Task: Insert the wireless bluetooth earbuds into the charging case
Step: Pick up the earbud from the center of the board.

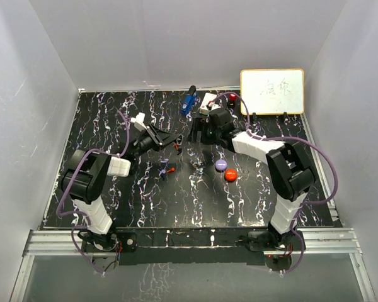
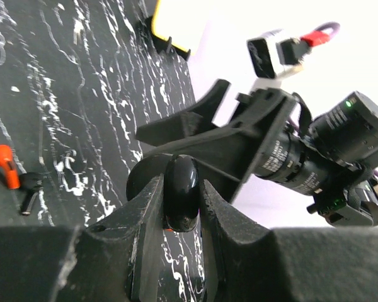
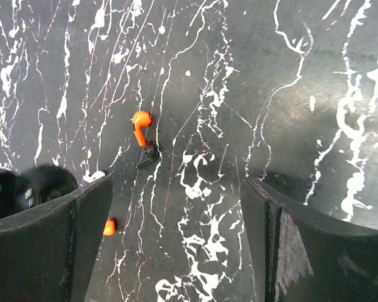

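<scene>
My left gripper (image 1: 176,143) is shut on a small glossy dark rounded piece (image 2: 181,192) with a sliver of red under it. It looks like an earbud held well above the table. My right gripper (image 1: 197,133) is open and empty, facing the left one closely; its fingers (image 2: 195,123) show in the left wrist view. A red earbud (image 3: 140,119) lies on the table beside a small dark piece (image 3: 150,153), ahead of the open right gripper (image 3: 176,182). The pair also shows from above (image 1: 167,168). A purple round case (image 1: 221,165) and a red one (image 1: 230,175) lie mid-table.
A blue gadget (image 1: 189,99) lies at the back of the black marbled table (image 1: 145,207). A whiteboard (image 1: 272,91) stands at the back right. A small orange bit (image 3: 108,226) lies by my right gripper's left finger. White walls enclose the table.
</scene>
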`<state>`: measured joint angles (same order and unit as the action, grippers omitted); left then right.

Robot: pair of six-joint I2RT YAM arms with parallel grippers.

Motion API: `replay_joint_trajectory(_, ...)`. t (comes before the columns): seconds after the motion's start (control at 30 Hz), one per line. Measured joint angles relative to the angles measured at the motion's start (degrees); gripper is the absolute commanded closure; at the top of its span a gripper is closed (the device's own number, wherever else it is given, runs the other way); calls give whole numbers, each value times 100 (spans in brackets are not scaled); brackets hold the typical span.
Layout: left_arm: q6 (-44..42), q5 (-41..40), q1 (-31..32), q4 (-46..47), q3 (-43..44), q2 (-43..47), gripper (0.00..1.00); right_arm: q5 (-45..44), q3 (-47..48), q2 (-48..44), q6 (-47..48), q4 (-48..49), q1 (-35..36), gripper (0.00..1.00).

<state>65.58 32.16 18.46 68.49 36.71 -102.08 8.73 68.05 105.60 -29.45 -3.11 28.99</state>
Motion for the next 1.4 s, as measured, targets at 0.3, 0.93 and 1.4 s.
replay_joint_trajectory(0.3,39,175,-787,-396,-96,323,100,192,-133,-323,546,-4,-105,27)
replay_joint_trajectory(0.93,501,549,-1403,-273,-809,813,100,-131,564,885,981,-238,586,47)
replay_joint_trajectory(1.4,625,708,-1563,-146,-951,798,100,-516,1023,1263,1040,-299,857,53)
